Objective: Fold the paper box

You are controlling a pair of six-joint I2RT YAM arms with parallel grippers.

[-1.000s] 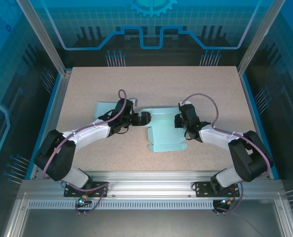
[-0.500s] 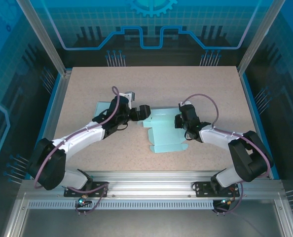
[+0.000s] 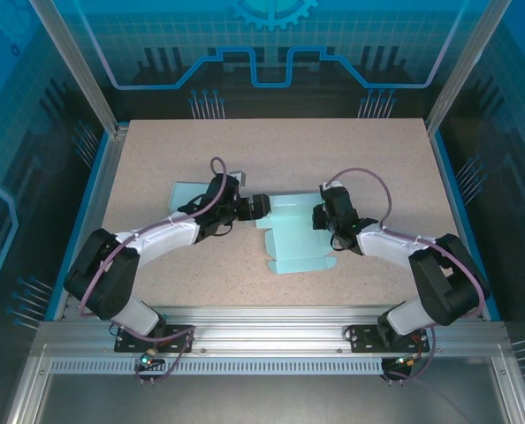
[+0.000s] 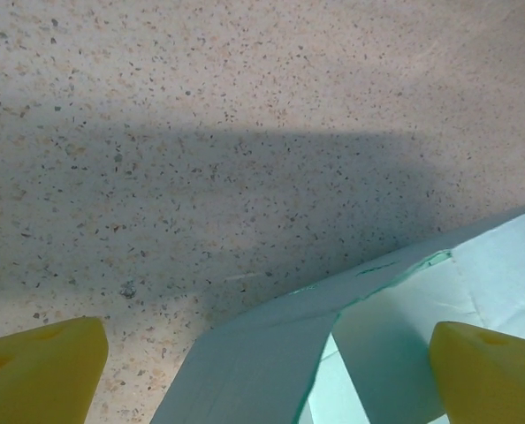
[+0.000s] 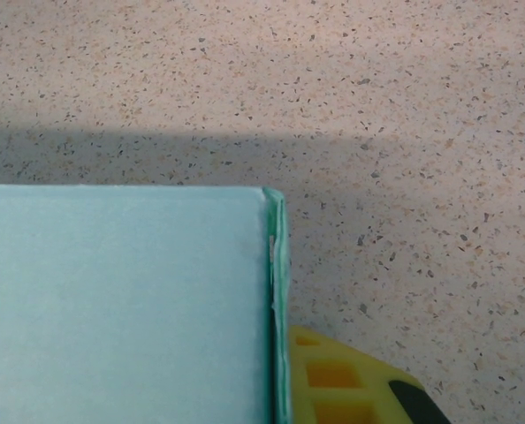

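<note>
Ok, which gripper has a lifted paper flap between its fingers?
Both: a raised flap of the paper box sits between the left gripper's spread fingers; the right gripper holds a raised flap between its fingers.

The table (image 3: 280, 150) has a beige top with small dark speckles, and a blue strip runs along its left and right side. A light blue-green paper box (image 3: 293, 243) lies on it near the middle, a little toward the near edge. Most of it is flat on the top, and its near edge has small tabs. In the left wrist view one part of it stands up from the top and throws a shadow there. To the left lies a sheet (image 3: 185, 192) of the same colour, flat and partly hidden. I cannot tell whether it joins the box.
</note>
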